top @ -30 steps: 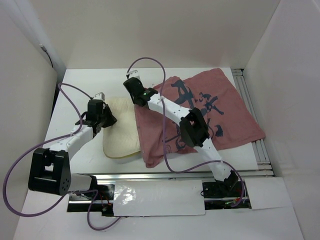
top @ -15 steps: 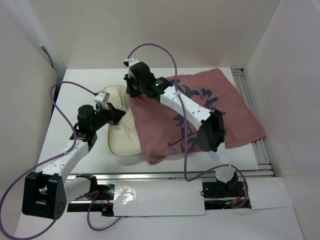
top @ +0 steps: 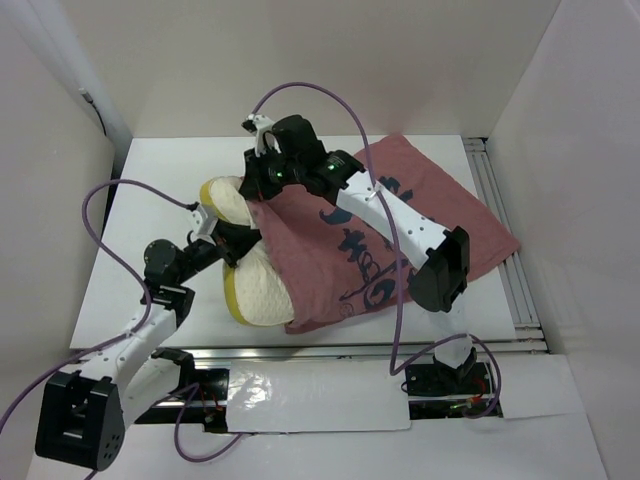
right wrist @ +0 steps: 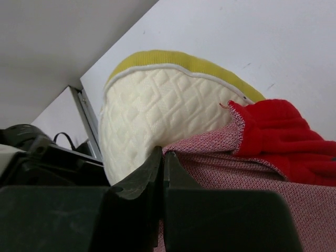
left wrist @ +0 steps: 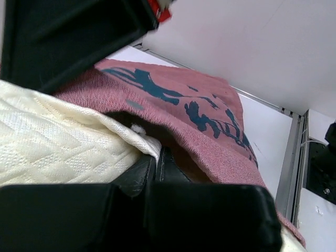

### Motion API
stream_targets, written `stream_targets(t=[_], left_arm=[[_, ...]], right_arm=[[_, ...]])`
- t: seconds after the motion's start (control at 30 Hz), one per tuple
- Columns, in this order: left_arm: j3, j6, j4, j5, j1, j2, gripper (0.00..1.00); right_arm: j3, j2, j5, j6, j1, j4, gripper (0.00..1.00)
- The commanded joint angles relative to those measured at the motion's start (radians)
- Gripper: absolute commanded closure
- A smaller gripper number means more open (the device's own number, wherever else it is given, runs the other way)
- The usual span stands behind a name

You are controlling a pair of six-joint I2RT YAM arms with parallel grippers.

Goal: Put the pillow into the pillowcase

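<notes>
**Progress:** insertion is partly done. The pillow (top: 243,290) lies with its right part under the pillowcase (top: 310,270). Its left part, yellow edging included, sticks out of the pillowcase mouth uncovered. The pillowcase lies dull-pink face up with the calligraphy showing. To the right of its mouth it looks flat and unfilled.

**Right gripper** (top: 258,185): at the far corner of the pillowcase mouth. In the right wrist view its fingers (right wrist: 149,173) are pressed together with no gap, and the pink hem runs in between them. It is judged to be pinching the pillowcase's upper layer. Red cloth shows just beside the pinch.

**Left gripper** (top: 238,243): at the pillowcase mouth, nearer than the right one. In the left wrist view its fingers (left wrist: 139,176) meet tip to tip at the pillow's edge, just under the hem. It appears to nip the pillow, but the contact is in shadow and not certain.

**Outstanding:** the exposed part must go in, the pillow must be seated toward the pillowcase's closed end, and the hem must be drawn over.
</notes>
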Motion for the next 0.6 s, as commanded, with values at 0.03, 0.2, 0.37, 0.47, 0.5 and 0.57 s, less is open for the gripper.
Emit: stream_targets(t=[0.03, 0.2, 0.37, 0.47, 0.5, 0.57], left_arm=[[-0.042, -0.005, 0.261, -0.071, -0.043, 0.115, 1.0], [-0.097, -0.129, 0.404, -0.223, -0.071, 0.346, 1.0], [-0.106, -0.224, 0.352, -0.237, -0.071, 0.46, 0.62], [-0.097, -0.198, 0.174, -0.269, -0.08, 0.398, 0.02], [-0.083, -0.178, 0.107, -0.315, -0.08, 0.367, 0.0], [-0.065, -0.151, -0.114, -0.385, -0.111, 0.252, 0.0]], right_arm=[[-0.004, -0.076, -0.182, 0.067, 0.057, 0.096, 1.0], [-0.044, -0.013, -0.072, 0.108, 0.057, 0.072, 1.0], [0.049, 0.148, 0.134, 0.117, 0.046, -0.038, 1.0], [0.173, 0.248, 0.245, 0.108, 0.036, -0.135, 0.92], [0.174, 0.248, 0.274, 0.108, 0.036, -0.135, 0.85], [0.142, 0.23, 0.315, 0.096, 0.036, -0.112, 0.62]])
